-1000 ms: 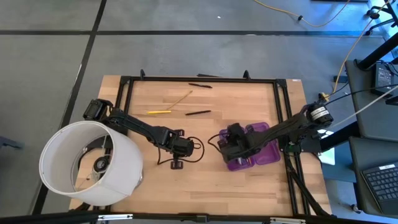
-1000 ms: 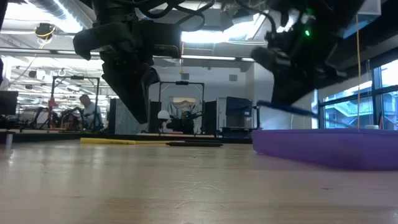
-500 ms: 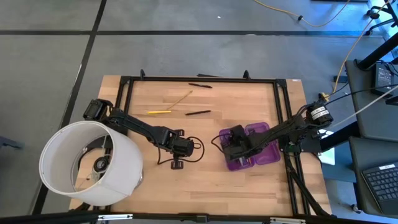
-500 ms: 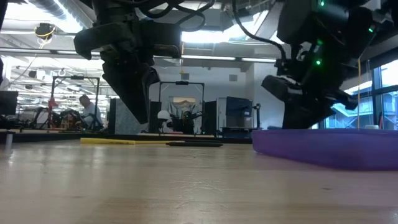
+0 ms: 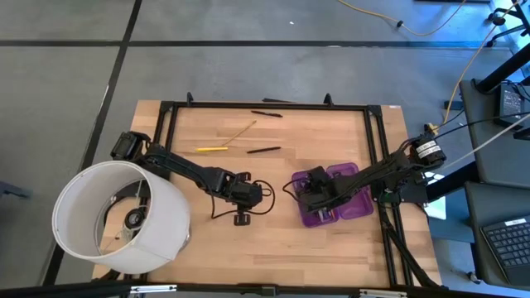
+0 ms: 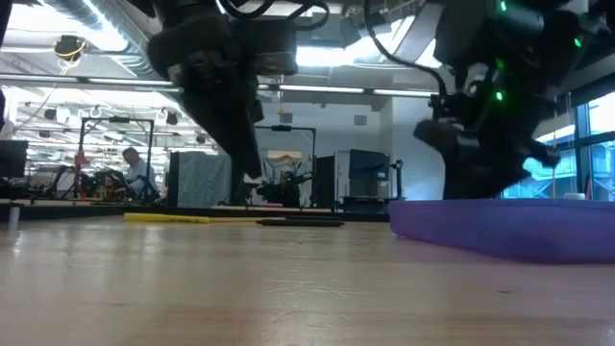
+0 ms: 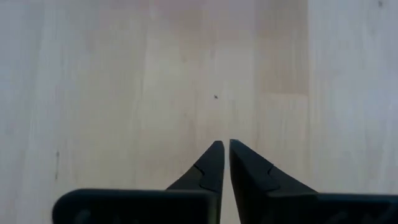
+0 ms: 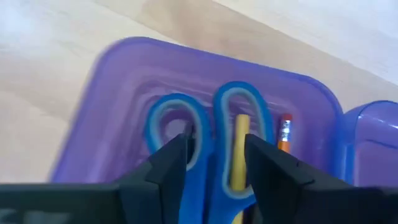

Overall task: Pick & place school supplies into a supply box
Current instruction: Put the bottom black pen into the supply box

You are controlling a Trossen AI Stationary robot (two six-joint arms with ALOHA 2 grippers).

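Right wrist view: spread fingers (image 8: 180,163) straddle scissors (image 8: 208,134) in supply box (image 8: 112,93).

This is a robotics lab or open workshop floor. The low view looks past the wooden table (image 6: 288,288) into a wide hall with exposed ceiling ducts (image 6: 58,43), strip lights, metal frame rigs (image 6: 279,159), equipment racks (image 6: 360,178) and a person (image 6: 135,173) seated at a bench. From above, the table stands on a grey floor, with a yellow cable (image 5: 431,29) at two o'clock and a keyboard (image 5: 507,244) at four o'clock.
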